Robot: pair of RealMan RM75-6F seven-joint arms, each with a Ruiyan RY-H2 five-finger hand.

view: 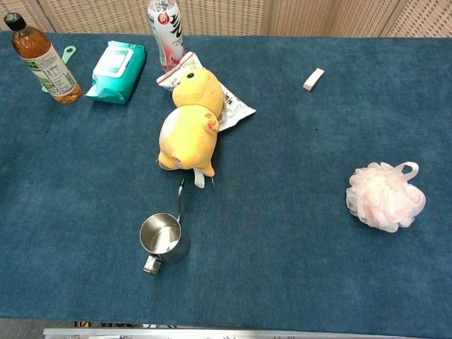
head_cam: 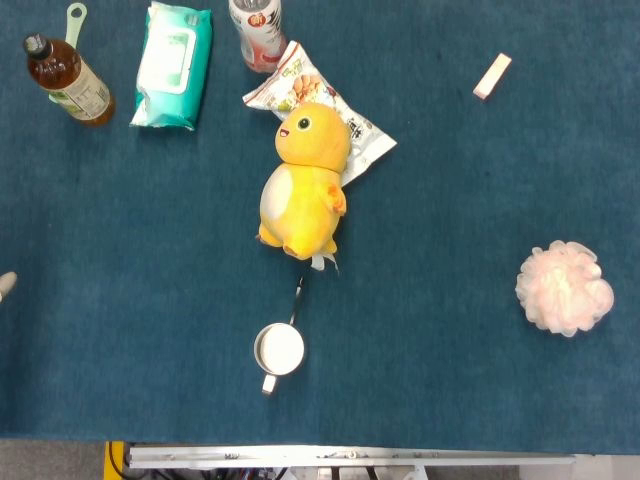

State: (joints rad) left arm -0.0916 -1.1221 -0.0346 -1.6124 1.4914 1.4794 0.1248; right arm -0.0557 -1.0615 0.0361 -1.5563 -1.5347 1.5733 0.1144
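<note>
Blue carpet-like table cover (head_cam: 450,180); woven panel wall (view: 233,14) at the far edge in the chest view.

Far left edge, head view: a pale tip of my left hand (head_cam: 5,284) pokes in, touching nothing. Fingers apart or together, I cannot tell from this sliver. My right hand shows in neither view.

Far left: tea bottle (head_cam: 68,80), brown, standing upright, well apart from my left hand yet the nearest thing to it. A green scoop handle (head_cam: 75,20) shows behind it.

Just right: wet wipes pack (head_cam: 172,65), teal.

Centre far: pink-and-white drink bottle (head_cam: 257,30), then a snack bag (head_cam: 300,85) partly under the yellow plush chick (head_cam: 305,185).

Centre near: steel cup (head_cam: 279,349), upright, handle toward me.

Right far: small pink block (head_cam: 492,76). Right near: pale pink bath pouf (head_cam: 564,287).
</note>
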